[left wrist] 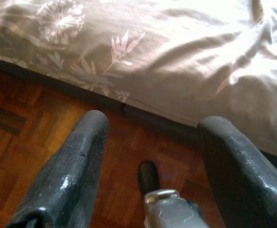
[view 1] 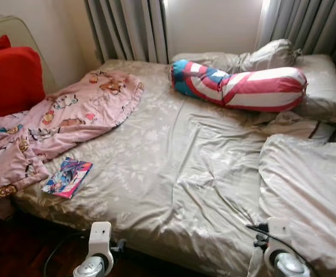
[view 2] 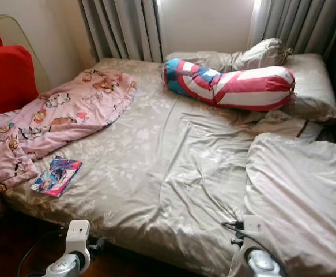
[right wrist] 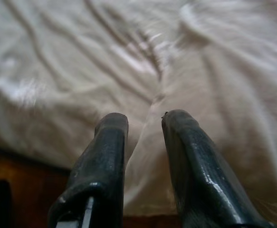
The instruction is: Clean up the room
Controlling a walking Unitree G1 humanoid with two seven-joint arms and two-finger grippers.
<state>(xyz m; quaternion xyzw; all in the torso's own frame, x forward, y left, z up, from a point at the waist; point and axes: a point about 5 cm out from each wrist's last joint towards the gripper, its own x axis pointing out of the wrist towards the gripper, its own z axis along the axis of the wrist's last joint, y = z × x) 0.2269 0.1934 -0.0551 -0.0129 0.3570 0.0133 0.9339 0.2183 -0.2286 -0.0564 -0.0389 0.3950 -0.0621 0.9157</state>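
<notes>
Lying near the bed's (view 1: 173, 173) left front corner you have a book (view 1: 67, 177), flat on the sheet, just beside the crumpled pink blanket (view 1: 58, 124) that trails off the left side. A striped bolster (view 1: 242, 86) sits at the head, against beige pillows (view 1: 323, 86). A folded duvet (view 1: 306, 190) covers the right front corner. Red cushions (view 1: 9, 78) are at far left, curtains (view 1: 127, 29) behind. Your left end effector (left wrist: 150, 142) is open over the wood floor (left wrist: 29, 142) at the bed edge. Your right end effector (right wrist: 145, 126) is slightly parted, empty, over the duvet edge.
</notes>
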